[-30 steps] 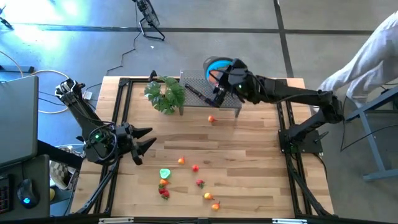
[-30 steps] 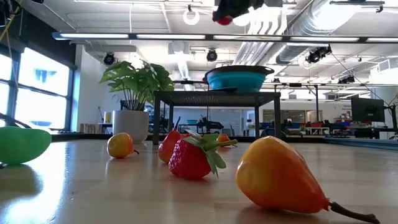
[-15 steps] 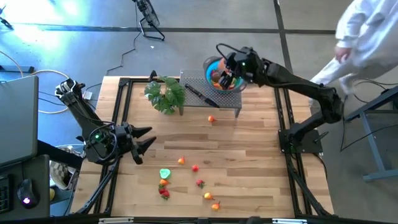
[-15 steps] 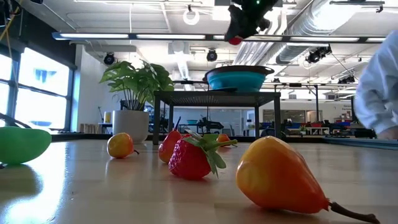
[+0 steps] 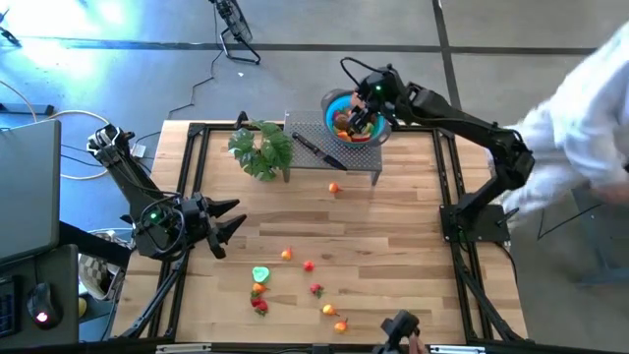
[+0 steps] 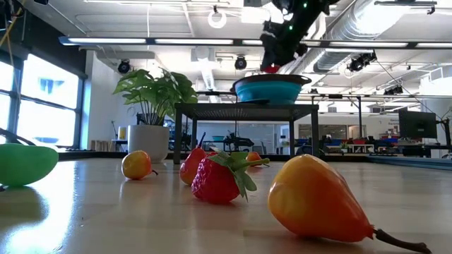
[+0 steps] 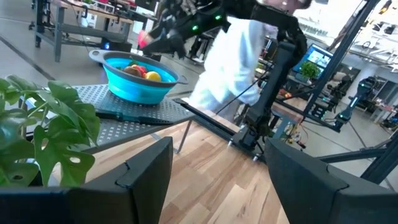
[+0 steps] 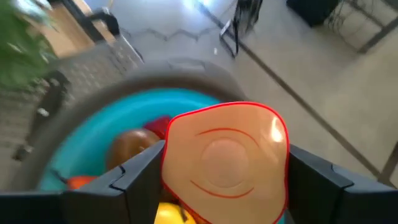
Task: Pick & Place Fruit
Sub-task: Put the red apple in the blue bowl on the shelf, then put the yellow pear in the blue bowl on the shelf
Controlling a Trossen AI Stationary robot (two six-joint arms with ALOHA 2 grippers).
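Fruit in several small toy pieces lies scattered on the near half of the pale wooden surface [image 5: 393, 256]: a red strawberry [image 6: 217, 178], a yellow-orange pear-shaped piece [image 6: 316, 201], a small orange-yellow round piece [image 6: 137, 164] and a green piece [image 5: 260, 274] among them, with one more orange piece [image 5: 335, 188] just in front of the dark perforated metal stand [image 5: 324, 152]. On that stand sits the blue round bowl [image 6: 271, 90], already holding brown, red, orange and yellow pieces. The right arm reaches from its base at the surface's right edge, stretched long across to the far side, wrist bent downward so that the right pincer [image 5: 362, 116] hangs directly over the bowl. It is grasping a flat cream-faced slice with a red rim [image 8: 225, 162], pressed between its two dark fingers [image 8: 134, 177] just above the fruit in the bowl. The left arm is folded back at the left edge, its left pincer [image 5: 232, 217] pointing inward over bare wood with fingers spread and nothing between them. A bushy green leafy plant [image 5: 261, 148] stands beside the stand, and a person in white clothing [image 5: 580, 118] shows at the right.
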